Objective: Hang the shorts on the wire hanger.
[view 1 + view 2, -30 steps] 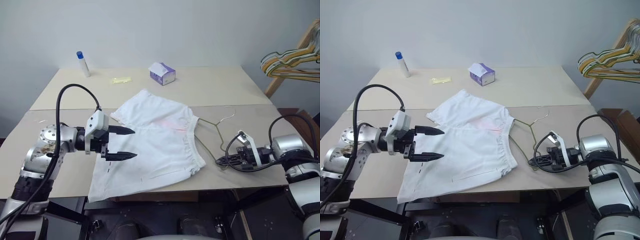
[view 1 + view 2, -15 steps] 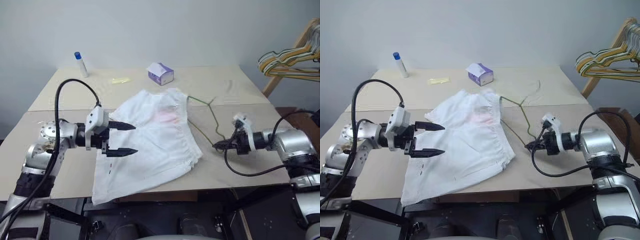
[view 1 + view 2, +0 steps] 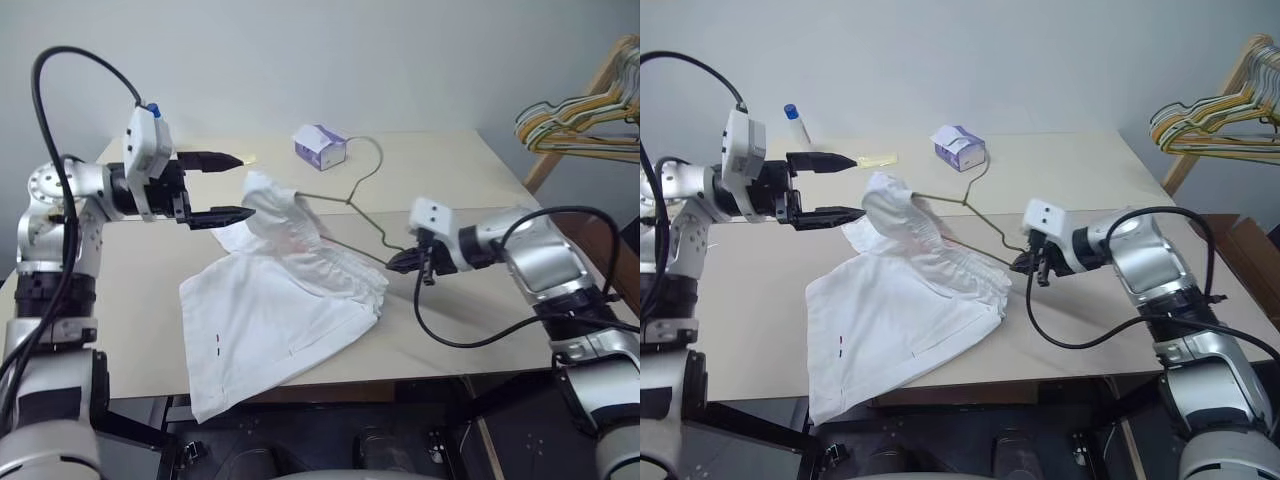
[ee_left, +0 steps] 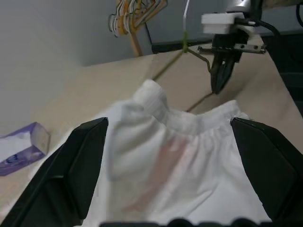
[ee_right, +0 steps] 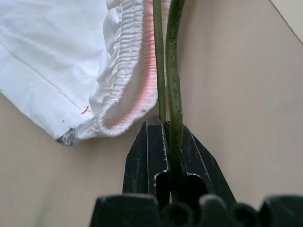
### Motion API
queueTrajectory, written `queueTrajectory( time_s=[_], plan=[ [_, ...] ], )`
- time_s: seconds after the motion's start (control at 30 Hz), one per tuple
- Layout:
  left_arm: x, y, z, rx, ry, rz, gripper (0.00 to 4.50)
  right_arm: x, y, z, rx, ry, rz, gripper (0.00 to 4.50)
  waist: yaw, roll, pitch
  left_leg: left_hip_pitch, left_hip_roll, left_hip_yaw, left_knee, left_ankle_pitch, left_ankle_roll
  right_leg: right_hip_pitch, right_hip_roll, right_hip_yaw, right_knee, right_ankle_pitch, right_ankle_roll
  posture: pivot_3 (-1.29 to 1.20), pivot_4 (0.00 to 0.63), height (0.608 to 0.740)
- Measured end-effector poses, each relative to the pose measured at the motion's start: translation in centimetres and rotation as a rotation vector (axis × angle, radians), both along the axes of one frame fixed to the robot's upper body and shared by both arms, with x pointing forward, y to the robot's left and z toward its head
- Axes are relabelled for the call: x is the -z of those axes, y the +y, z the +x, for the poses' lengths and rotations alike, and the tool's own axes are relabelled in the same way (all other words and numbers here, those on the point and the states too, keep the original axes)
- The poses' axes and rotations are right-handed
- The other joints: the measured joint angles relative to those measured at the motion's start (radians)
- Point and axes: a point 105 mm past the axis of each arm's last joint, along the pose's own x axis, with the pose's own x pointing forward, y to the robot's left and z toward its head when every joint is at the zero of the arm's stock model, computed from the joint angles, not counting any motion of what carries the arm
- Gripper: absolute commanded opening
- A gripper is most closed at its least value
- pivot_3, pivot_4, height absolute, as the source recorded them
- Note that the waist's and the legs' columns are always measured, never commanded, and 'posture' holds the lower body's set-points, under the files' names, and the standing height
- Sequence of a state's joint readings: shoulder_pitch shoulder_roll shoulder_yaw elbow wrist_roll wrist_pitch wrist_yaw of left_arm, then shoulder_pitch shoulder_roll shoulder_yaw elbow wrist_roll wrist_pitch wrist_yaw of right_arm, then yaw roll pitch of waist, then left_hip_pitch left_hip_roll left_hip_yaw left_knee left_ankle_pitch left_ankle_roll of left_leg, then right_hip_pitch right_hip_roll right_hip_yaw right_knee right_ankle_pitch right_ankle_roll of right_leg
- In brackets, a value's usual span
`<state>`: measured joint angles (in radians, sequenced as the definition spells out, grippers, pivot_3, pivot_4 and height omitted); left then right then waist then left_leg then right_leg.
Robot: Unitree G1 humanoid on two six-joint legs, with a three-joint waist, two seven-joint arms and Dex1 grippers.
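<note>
The white shorts (image 3: 285,300) lie on the table, their gathered waistband lifted into a peak at the far side. The wire hanger (image 3: 368,225) stands tilted up, hook high, one end inside that raised waistband. My right gripper (image 3: 400,262) is shut on the hanger's lower corner; the right wrist view shows the fingers (image 5: 151,146) pinching the wire (image 5: 171,71) beside the elastic edge of the shorts (image 5: 71,61). My left gripper (image 3: 226,186) hangs open in the air just left of the raised waistband, which sits between its fingers (image 4: 75,165) in the left wrist view.
A purple-and-white tissue box (image 3: 321,146) sits behind the hanger's hook. A blue-capped bottle (image 3: 795,120) and a small yellow item (image 3: 876,159) lie at the table's far left. Coloured hangers (image 3: 575,120) hang on a wooden rack at the right. The table's near edge (image 3: 470,365) is close.
My right gripper rose, moved left and rolled, tipping the hanger upright and lifting the waistband off the table. My left gripper rose and moved toward the far side, staying open.
</note>
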<state>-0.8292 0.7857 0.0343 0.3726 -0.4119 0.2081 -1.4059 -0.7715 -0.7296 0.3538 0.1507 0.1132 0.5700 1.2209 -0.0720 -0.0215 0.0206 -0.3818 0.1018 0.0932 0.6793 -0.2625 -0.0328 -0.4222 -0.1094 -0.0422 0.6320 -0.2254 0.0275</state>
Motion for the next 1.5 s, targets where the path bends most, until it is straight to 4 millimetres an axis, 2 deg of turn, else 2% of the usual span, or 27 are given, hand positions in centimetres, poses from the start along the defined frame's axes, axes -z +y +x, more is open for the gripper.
queueTrajectory(
  time_s=[0.1, 0.23, 0.37, 0.53, 0.67, 0.9, 1.03, 1.13, 1.3, 1.4, 1.5],
  plan=[
    [-0.3, -0.1, 0.5, 0.043, 0.016, 0.045, 4.48, -0.2, 1.5, 0.2, -0.044, -0.022, -0.024, 0.0, 0.0, 0.0, 0.0, -0.001, 0.0, 0.0, 0.0, 0.0, 0.0, -0.001, 0.0, 0.0, 0.0, 0.0, 0.0, -0.05, 0.0, 0.74],
    [0.5, -0.5, 0.9, 0.111, 0.082, 0.166, 4.48, -0.5, 2.6, 0.4, -0.082, -0.035, -0.048, 0.0, 0.003, 0.0, 0.0, -0.002, 0.0, 0.0, 0.001, 0.0, 0.0, -0.001, 0.0, -0.001, 0.0, 0.0, 0.0, -0.05, 0.0, 0.74],
    [2.3, -0.8, 1.5, 0.129, 0.143, 0.27, 4.48, -0.1, 2.7, 0.5, -0.083, -0.028, -0.074, 0.0, 0.001, 0.0, 0.0, -0.003, 0.0, 0.0, 0.001, 0.0, 0.0, -0.002, 0.0, -0.001, 0.0, 0.0, 0.0, -0.06, 0.0, 0.74],
    [2.6, -1.4, 2.3, 0.142, 0.156, 0.337, 4.48, 0.4, 2.7, 0.5, -0.082, -0.018, -0.099, 0.0, 0.0, 0.0, 0.0, -0.003, 0.0, 0.0, 0.001, 0.0, 0.0, -0.002, 0.0, 0.0, 0.001, 0.0, 0.0, -0.07, 0.0, 0.74],
    [3.7, -2.2, 2.8, 0.158, 0.193, 0.359, 4.48, 0.6, 2.6, 0.6, -0.081, -0.021, -0.113, 0.0, -0.001, 0.0, 0.0, -0.003, 0.0, 0.0, 0.001, 0.0, 0.0, -0.003, 0.0, 0.0, 0.001, 0.0, 0.0, -0.08, 0.0, 0.74],
    [6.0, -2.6, 2.9, 0.17, 0.263, 0.411, 2.34, 0.6, 2.7, 0.6, -0.081, -0.019, -0.114, 0.0, -0.011, 0.0, 0.0, -0.004, 0.0, 0.0, 0.001, 0.0, 0.0, -0.003, 0.0, 0.0, 0.001, 0.0, 0.0, -0.09, 0.0, 0.74],
    [6.3, -2.8, 3.0, 0.171, 0.274, 0.4, 1.0, 0.6, 3.0, 0.5, -0.085, -0.011, -0.108, 0.0, -0.02, 0.0, 0.0, -0.004, 0.0, 0.0, 0.002, 0.0, 0.0, -0.003, 0.0, 0.0, 0.001, 0.0, 0.0, -0.09, 0.0, 0.74],
    [5.6, -2.9, 3.2, 0.17, 0.256, 0.396, 0.04, 0.5, 3.0, 0.5, -0.085, -0.012, -0.108, 0.0, -0.026, 0.0, 0.0, -0.004, 0.0, -0.001, 0.001, 0.0, 0.0, -0.003, 0.0, 0.0, 0.001, 0.0, 0.0, -0.09, 0.0, 0.74],
    [5.5, -2.9, 3.2, 0.172, 0.242, 0.4, 0.0, 0.4, 3.0, 0.6, -0.081, -0.024, -0.11, 0.0, -0.029, 0.0, 0.0, -0.004, 0.0, -0.001, 0.002, 0.0, 0.0, -0.003, 0.0, 0.0, 0.002, 0.0, 0.0, -0.08, 0.0, 0.74],
    [5.5, -2.5, 3.3, 0.17, 0.208, 0.415, 0.0, 0.1, 3.2, 0.9, -0.113, -0.102, -0.116, 0.0, -0.028, 0.0, 0.0, -0.004, 0.0, 0.0, 0.002, 0.0, 0.0, -0.003, 0.0, 0.0, 0.002, 0.0, 0.0, -0.08, 0.0, 0.74],
    [5.4, -2.1, 3.4, 0.157, 0.182, 0.419, 0.0, -0.1, 3.6, 1.3, -0.126, -0.171, -0.11, 0.86, -0.028, 0.0, 0.0, -0.004, 0.0, 0.0, 0.002, 0.0, 0.0, -0.003, 0.0, 0.0, 0.002, 0.0, 0.001, -0.08, 0.0, 0.74]
  ],
)
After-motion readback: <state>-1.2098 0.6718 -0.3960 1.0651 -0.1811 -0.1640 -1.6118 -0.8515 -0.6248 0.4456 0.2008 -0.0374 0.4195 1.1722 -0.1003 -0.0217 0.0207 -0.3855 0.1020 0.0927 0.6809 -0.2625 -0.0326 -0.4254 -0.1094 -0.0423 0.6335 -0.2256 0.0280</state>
